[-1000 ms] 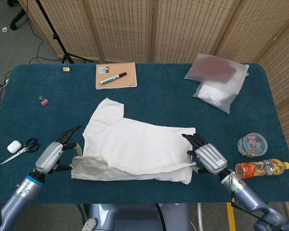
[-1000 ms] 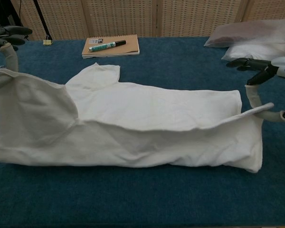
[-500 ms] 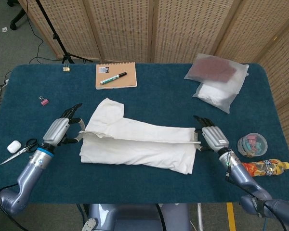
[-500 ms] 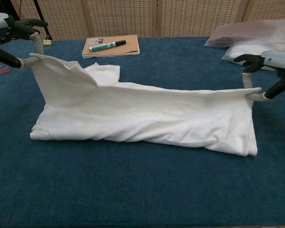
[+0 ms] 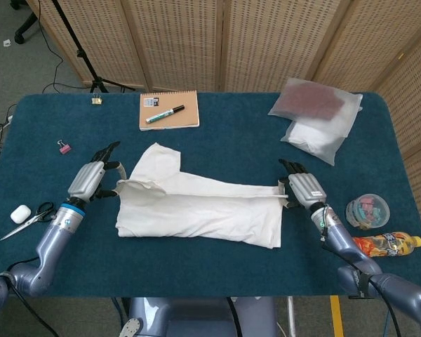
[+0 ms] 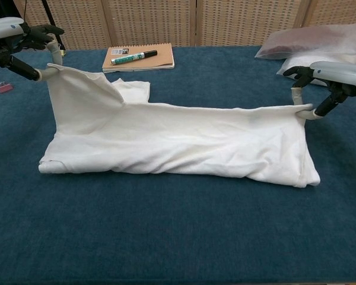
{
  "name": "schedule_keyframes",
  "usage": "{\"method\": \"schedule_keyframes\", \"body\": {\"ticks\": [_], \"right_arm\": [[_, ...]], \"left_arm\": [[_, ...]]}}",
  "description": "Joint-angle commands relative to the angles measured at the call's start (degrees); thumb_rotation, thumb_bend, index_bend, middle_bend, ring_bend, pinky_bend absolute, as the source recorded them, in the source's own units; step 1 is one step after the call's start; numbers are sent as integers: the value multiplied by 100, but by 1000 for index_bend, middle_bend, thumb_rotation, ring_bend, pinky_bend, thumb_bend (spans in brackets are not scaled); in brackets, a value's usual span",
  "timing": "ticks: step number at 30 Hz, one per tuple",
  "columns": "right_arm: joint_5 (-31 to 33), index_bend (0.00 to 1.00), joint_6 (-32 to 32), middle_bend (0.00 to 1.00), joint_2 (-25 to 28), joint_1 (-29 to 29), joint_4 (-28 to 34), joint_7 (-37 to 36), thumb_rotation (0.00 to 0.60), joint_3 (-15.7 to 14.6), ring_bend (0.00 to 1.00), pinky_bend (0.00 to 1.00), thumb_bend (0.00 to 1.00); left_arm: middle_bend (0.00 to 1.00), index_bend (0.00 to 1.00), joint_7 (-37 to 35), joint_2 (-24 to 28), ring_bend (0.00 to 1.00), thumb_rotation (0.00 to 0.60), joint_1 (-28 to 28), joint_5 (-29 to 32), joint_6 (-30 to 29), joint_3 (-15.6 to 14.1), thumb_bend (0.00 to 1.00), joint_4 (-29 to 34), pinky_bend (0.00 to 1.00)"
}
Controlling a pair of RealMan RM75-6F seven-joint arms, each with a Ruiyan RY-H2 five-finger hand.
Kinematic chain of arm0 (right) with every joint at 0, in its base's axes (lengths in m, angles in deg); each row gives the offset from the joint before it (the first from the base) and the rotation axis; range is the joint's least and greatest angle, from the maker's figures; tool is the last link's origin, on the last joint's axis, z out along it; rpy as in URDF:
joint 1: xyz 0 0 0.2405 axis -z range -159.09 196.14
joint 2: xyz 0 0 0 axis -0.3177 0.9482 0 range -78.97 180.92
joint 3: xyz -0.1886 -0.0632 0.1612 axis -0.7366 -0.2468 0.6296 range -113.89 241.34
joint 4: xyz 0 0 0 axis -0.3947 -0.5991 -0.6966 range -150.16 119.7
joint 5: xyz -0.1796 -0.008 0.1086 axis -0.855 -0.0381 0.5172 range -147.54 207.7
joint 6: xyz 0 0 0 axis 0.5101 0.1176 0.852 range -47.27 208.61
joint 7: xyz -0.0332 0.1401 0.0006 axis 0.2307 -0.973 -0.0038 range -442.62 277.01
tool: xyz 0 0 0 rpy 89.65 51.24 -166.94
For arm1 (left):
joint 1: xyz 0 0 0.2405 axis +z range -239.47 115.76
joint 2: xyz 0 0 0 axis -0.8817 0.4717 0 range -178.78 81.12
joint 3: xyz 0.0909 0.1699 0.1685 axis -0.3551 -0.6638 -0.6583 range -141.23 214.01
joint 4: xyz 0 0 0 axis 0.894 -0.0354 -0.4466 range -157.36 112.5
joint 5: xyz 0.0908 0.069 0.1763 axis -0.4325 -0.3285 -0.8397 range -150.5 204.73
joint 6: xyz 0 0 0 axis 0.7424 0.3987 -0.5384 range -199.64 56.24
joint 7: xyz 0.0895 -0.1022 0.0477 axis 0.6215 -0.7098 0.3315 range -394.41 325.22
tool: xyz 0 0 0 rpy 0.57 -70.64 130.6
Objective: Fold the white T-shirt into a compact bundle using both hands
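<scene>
The white T-shirt (image 5: 196, 208) (image 6: 178, 139) lies across the middle of the blue table, its front half doubled back over the rear. My left hand (image 5: 91, 179) (image 6: 21, 38) pinches the lifted left corner of the folded edge, holding it above the table. My right hand (image 5: 303, 188) (image 6: 332, 77) pinches the right corner of that same edge, just off the cloth. One sleeve (image 5: 158, 158) pokes out toward the back.
A notebook (image 5: 168, 110) with a green marker (image 5: 164, 114) lies behind the shirt. Two plastic-wrapped packs (image 5: 316, 116) sit at the back right. Scissors (image 5: 29, 219), an earbud case (image 5: 20, 213), a pink clip (image 5: 64, 147) lie left; a clip jar (image 5: 368, 210) and bottle (image 5: 382, 245) right.
Both hands have carried the shirt's front edge away from me, laying the front half over the rear. The shirt is now a narrower band.
</scene>
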Motion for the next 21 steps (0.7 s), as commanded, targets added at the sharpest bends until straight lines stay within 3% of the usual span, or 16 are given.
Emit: {"method": "schedule_keyframes", "body": {"ticks": [1, 12, 13, 14, 15, 17, 18, 21], "right_arm": [[83, 699, -83, 28, -49, -48, -59, 84, 600, 29, 0, 6, 466], [371, 684, -310, 24, -287, -262, -255, 361, 600, 193, 0, 7, 440], [415, 639, -365, 19, -287, -287, -264, 424, 600, 194, 0, 7, 405], [464, 514, -415, 11, -268, -298, -240, 464, 600, 197, 0, 7, 334], [515, 322, -481, 2, -227, -308, -194, 513, 600, 190, 0, 7, 245], [602, 65, -449, 0, -120, -287, -50, 600, 600, 221, 0, 7, 138], [622, 2, -384, 0, -90, -265, 3, 642, 600, 234, 0, 7, 108], [575, 0, -73, 0, 113, -129, 282, 648, 600, 282, 0, 7, 105]], "left_arm": [[0, 712, 63, -23, 0, 600, -11, 53, 30, 27, 578, -46, 0], [0, 712, 259, -99, 0, 600, -5, 348, 107, 156, 613, -227, 0], [0, 712, 329, -81, 0, 600, -1, 378, 110, 158, 615, -245, 0], [0, 712, 388, -77, 0, 600, -4, 407, 117, 162, 616, -244, 0], [0, 712, 439, -76, 0, 600, -8, 448, 128, 172, 617, -238, 0], [0, 712, 478, -99, 0, 600, -30, 545, 165, 228, 617, -236, 0], [0, 712, 495, -115, 0, 600, -40, 569, 177, 243, 617, -252, 0], [0, 712, 536, -197, 0, 600, -90, 649, 256, 283, 617, -357, 0]]}}
